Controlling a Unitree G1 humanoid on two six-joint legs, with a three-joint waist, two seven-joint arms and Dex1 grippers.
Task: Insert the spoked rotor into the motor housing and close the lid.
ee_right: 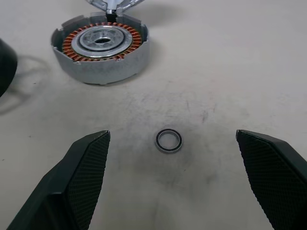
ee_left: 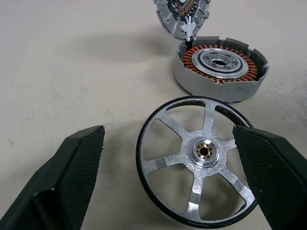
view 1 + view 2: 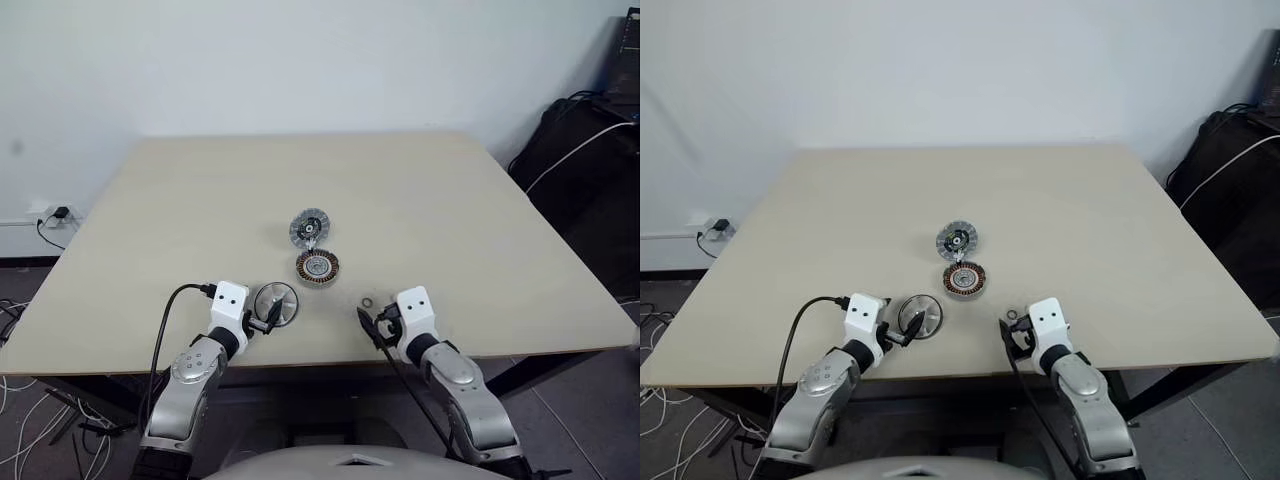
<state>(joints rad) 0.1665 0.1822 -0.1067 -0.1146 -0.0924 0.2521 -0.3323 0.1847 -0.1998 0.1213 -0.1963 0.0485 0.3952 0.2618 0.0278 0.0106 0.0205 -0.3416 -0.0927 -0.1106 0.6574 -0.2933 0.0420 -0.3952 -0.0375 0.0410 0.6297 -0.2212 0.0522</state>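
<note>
Both grippers, left gripper [image 3: 268, 320] and right gripper [image 3: 372, 326], spread wide and empty; rotor [image 2: 196, 185] flat between left fingers, beside housing [image 3: 317, 266]; likely rigid, light, slick metal, best pinched across rim.

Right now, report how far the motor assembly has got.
Nothing is done yet. The silver spoked rotor with black rim lies flat on the beige table between the open left gripper's fingers, ungripped. The round grey copper-wound housing stands empty, its hinged lid open. Insertion and closing remain.
</note>
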